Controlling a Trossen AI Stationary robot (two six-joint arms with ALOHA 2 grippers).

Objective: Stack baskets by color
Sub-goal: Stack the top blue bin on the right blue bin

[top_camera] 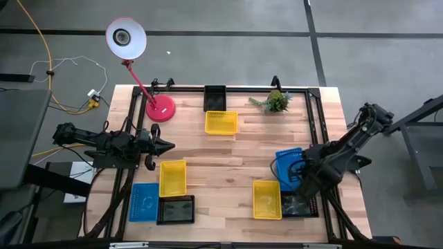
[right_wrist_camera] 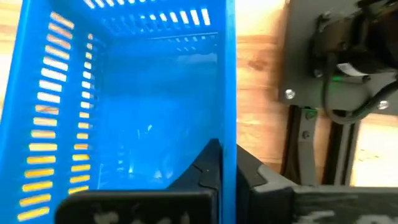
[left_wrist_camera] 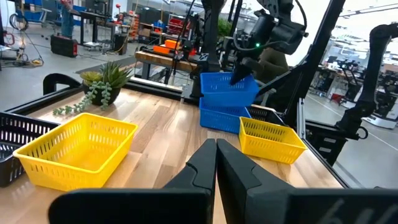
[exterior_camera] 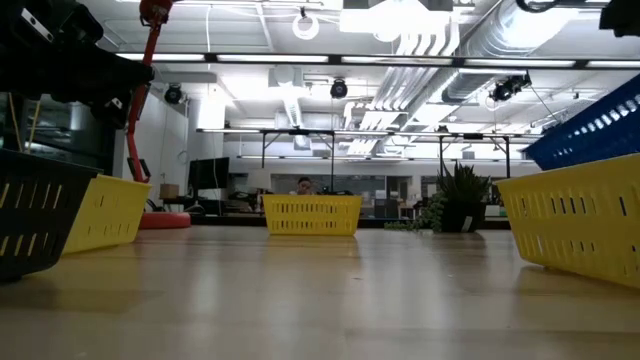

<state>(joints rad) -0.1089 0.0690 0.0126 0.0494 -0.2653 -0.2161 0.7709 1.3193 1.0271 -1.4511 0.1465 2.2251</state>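
Opened wide on the wooden counter (top_camera: 228, 173), dark rails framing it. Picked out the right end effector (right_wrist_camera: 225, 158) next, over the right side of the counter, clamped tight on one wall of the upper blue basket (left_wrist_camera: 227, 92), a finger on each face of the mesh. Held that basket tilted and clear of the wood, directly over the lower blue basket (left_wrist_camera: 219, 117) (a close pair, though could not tell whether touching).

Swung across to the left end effector (left_wrist_camera: 216, 152): hung above the left edge, fingers pressed together, nothing between them, nose pointed across the counter.

Caught the red-based lamp (top_camera: 160, 108) at the back left corner, shade leaning out past the edge.

On to the rest of the baskets. Found the back yellow basket (top_camera: 221, 122) at the centre rear, the back black basket (top_camera: 215, 97) just behind it. Near left: the left yellow basket (top_camera: 172, 178), with the left blue basket (top_camera: 145, 202) and the left black basket (top_camera: 176, 209) side by side in front of it. Near right: the right yellow basket (top_camera: 267, 198), hard against the right black basket (top_camera: 299, 206).

Finished on the small green plant (top_camera: 277, 102), back right.
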